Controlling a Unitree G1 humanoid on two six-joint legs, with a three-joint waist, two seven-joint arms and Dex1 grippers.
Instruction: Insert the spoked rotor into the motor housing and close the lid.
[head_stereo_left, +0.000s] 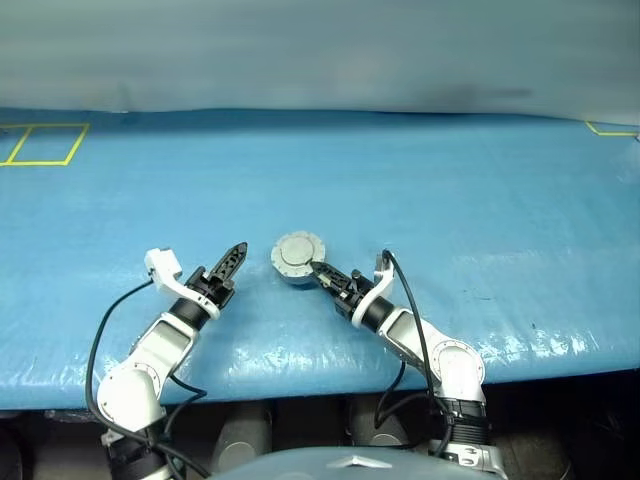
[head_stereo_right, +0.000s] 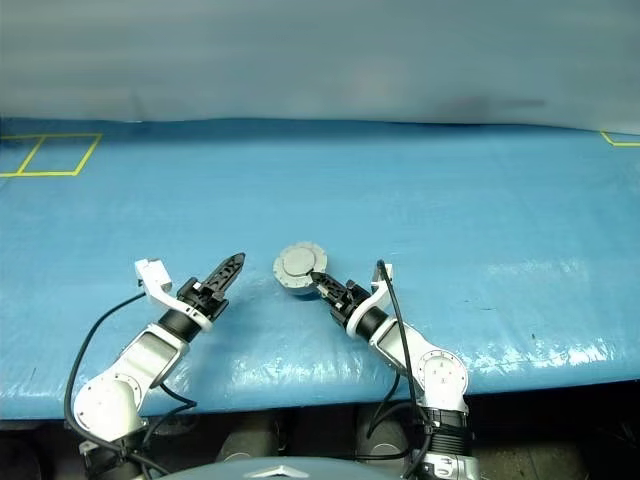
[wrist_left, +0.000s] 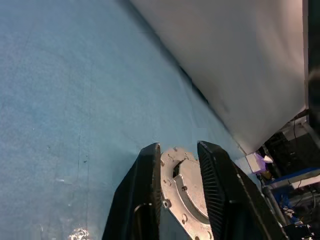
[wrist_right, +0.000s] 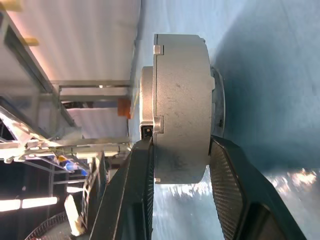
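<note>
The left gripper (head_stereo_left: 232, 258) hangs with fingers apart, holding nothing, just left of the lid (head_stereo_left: 297, 256). The right gripper (head_stereo_left: 318, 270) pinches the motor housing (wrist_right: 181, 107) by top and bottom. The lid sits flat on top, facing up — the right wrist view shows its thick side. Bare blue table (head_stereo_left: 480, 190) stretches far behind.

**No readable text**

No words, labels, brand names or numbers can be read anywhere. The only markings are yellow outlined boxes (head_stereo_left: 45, 144) taped or painted on the blue table (head_stereo_left: 450, 200) at its far left, and a yellow corner mark (head_stereo_left: 610, 129) at its far right; neither carries any lettering.
</note>
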